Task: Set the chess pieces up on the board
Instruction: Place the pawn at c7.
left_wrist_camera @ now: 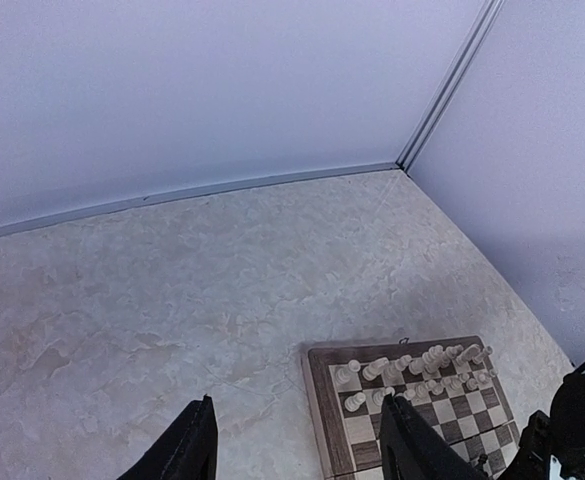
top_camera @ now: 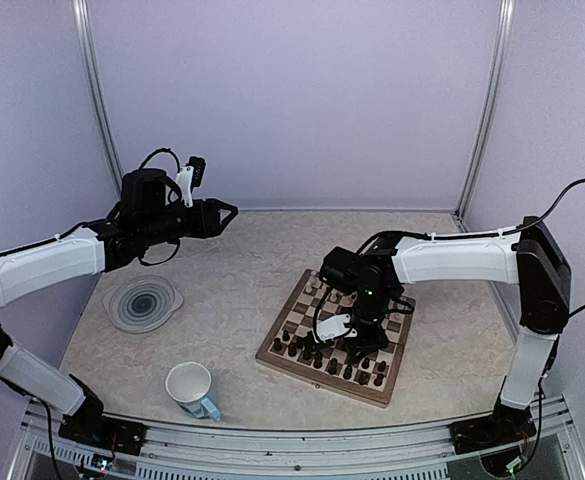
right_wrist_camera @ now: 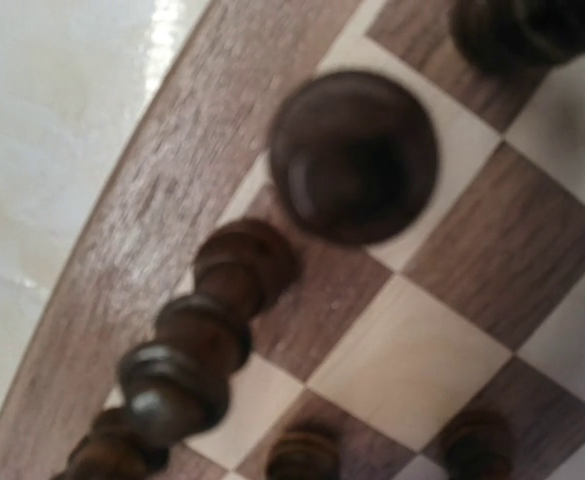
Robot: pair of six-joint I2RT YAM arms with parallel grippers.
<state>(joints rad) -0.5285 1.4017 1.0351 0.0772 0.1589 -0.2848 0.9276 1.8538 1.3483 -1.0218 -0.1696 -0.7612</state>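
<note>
The board (top_camera: 272, 352) lies right of centre, with dark pieces (top_camera: 332, 362) along its near rows and cream-white pieces (left_wrist_camera: 422, 370) along its far rows. My right gripper (top_camera: 355, 338) points down low over the near dark rows, and its fingers are hidden. The right wrist view is very close on the board's border (right_wrist_camera: 142, 200). It shows a tall dark piece (right_wrist_camera: 187, 350) near the edge and a round-topped dark piece (right_wrist_camera: 352, 155). My left gripper (top_camera: 222, 212) is open and empty, held high at the back left, also in its own view (left_wrist_camera: 302, 450).
A round grey swirl plate (top_camera: 144, 302) lies at the left. A white mug (top_camera: 190, 388) stands near the front edge. Walls close in the back and both sides.
</note>
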